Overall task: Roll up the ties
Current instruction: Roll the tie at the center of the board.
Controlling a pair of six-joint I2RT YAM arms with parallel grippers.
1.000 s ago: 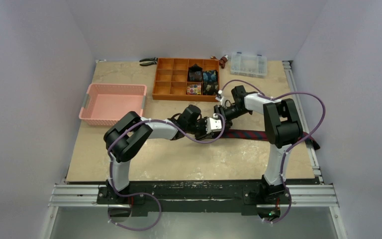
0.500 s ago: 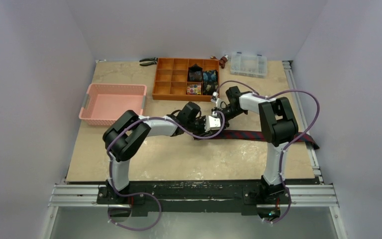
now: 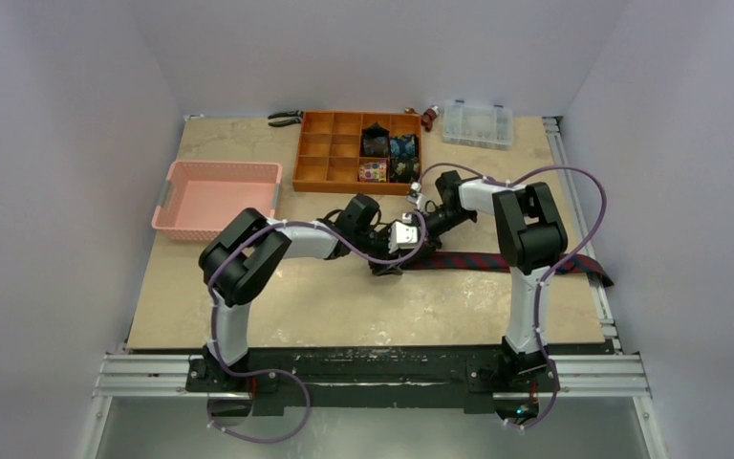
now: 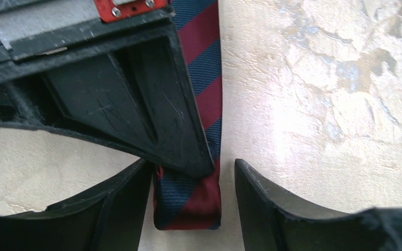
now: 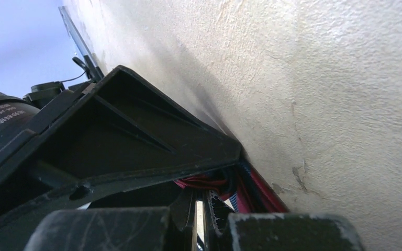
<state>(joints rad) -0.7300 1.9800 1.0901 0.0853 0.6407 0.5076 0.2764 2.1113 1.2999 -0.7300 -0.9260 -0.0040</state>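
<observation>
Navy-red striped tie [image 4: 194, 83] end inside spread left tool [image 4: 191, 175]; right tool [image 5: 199, 222] pressed together atop it.

The striped tie [image 4: 201, 78] is showing woven cloth with a faint sheen. The bench [image 4: 319, 104] is looking like pale, rough, mottled board. The left pincer [image 4: 191, 204] is showing matt black plastic, scuffed with fine scratches. The basket [image 3: 210, 229] is appearing as pink plastic.
</observation>
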